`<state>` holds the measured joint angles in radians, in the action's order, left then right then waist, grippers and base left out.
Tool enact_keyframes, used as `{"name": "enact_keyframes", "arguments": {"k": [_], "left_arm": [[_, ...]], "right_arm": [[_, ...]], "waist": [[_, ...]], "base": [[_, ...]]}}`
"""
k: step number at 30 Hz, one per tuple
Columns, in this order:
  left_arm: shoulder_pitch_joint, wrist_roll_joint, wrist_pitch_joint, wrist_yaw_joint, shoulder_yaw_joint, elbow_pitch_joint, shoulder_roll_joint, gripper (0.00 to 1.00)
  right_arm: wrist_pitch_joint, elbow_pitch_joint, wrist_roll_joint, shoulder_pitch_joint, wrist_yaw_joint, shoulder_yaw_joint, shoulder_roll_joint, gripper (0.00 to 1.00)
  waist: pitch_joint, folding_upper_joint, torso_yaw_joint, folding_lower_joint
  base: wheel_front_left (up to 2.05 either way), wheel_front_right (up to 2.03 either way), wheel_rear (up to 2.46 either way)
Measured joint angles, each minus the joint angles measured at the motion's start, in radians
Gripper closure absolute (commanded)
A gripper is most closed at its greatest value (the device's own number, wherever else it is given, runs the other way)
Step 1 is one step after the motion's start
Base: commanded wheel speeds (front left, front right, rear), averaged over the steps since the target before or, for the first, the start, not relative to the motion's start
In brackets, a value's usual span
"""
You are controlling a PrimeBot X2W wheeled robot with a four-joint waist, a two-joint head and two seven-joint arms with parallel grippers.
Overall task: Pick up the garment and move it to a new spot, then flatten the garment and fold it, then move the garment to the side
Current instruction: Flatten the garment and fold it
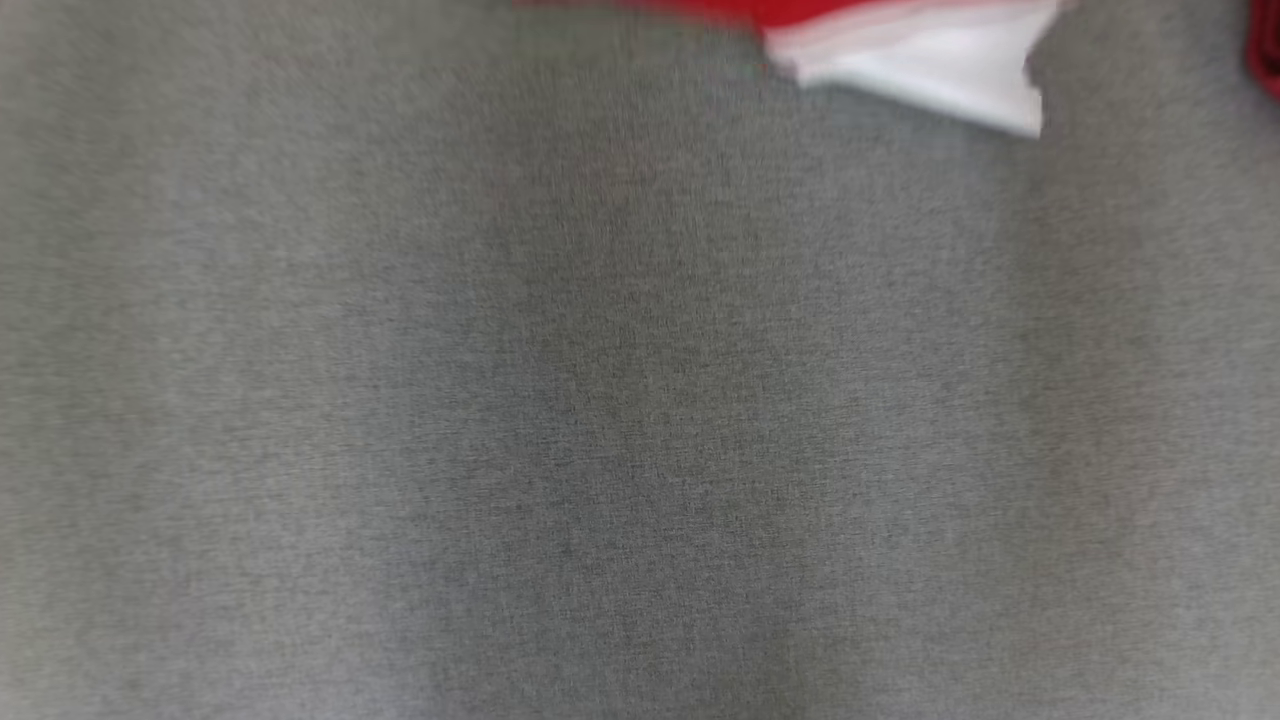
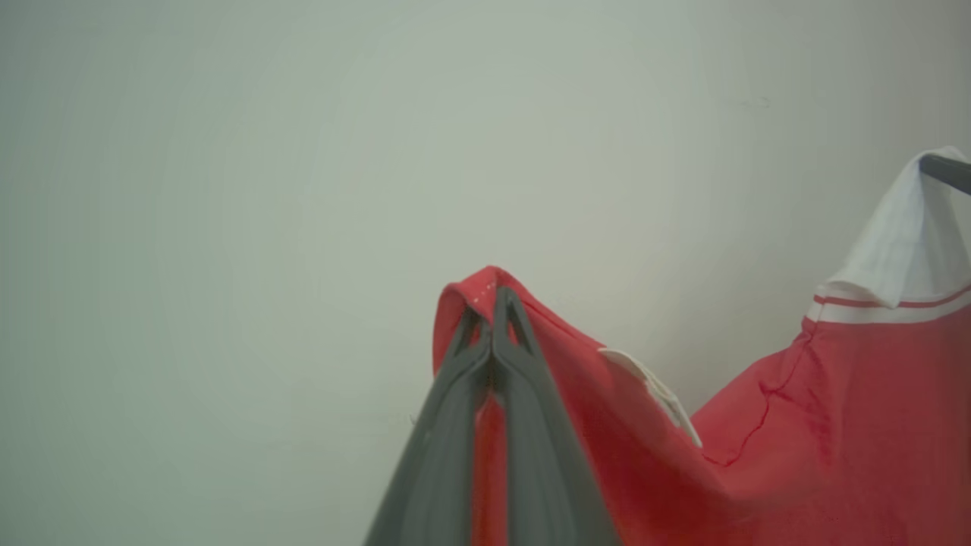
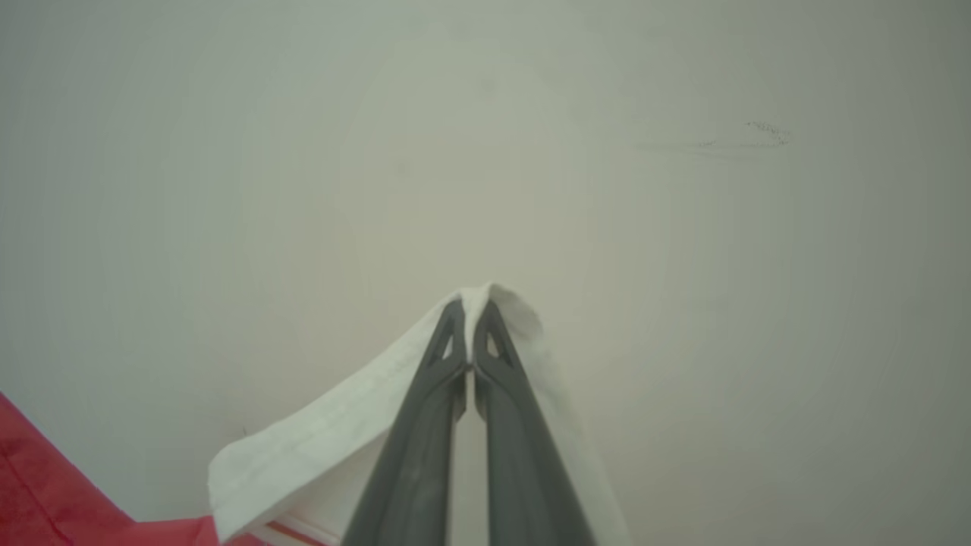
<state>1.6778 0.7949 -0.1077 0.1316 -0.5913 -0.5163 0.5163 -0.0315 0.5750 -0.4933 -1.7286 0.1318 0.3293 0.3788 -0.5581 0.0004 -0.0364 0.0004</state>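
The garment is a red shirt with white sleeve ends and collar. In the left wrist view my left gripper is shut on a red fold of the garment, which hangs away to the right. In the right wrist view my right gripper is shut on a white sleeve end of the garment, with red cloth at the lower left corner. The other arm's dark finger pinches the white sleeve at the right edge of the left wrist view. In the blurred head view the garment hangs at the top edge, above the grey cloth surface.
A pale plain wall lies behind both grippers in the wrist views. A scrap of red shows at the head view's top right corner. The grey surface spreads across the whole head view below the garment.
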Motion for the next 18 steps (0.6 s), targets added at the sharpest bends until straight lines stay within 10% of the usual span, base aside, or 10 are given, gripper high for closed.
{"name": "enact_keyframes", "arguments": {"k": [18], "left_arm": [[0.36, 0.078, -0.093, 0.0, -0.189, -0.267, -0.012, 1.0]], "right_arm": [[0.063, 0.303, -0.009, -0.394, 0.0, 0.138, -0.026, 1.0]], "waist": [[-0.102, -0.0002, 0.0, -0.0004]], "base": [[0.0, 0.0, 0.0]]}}
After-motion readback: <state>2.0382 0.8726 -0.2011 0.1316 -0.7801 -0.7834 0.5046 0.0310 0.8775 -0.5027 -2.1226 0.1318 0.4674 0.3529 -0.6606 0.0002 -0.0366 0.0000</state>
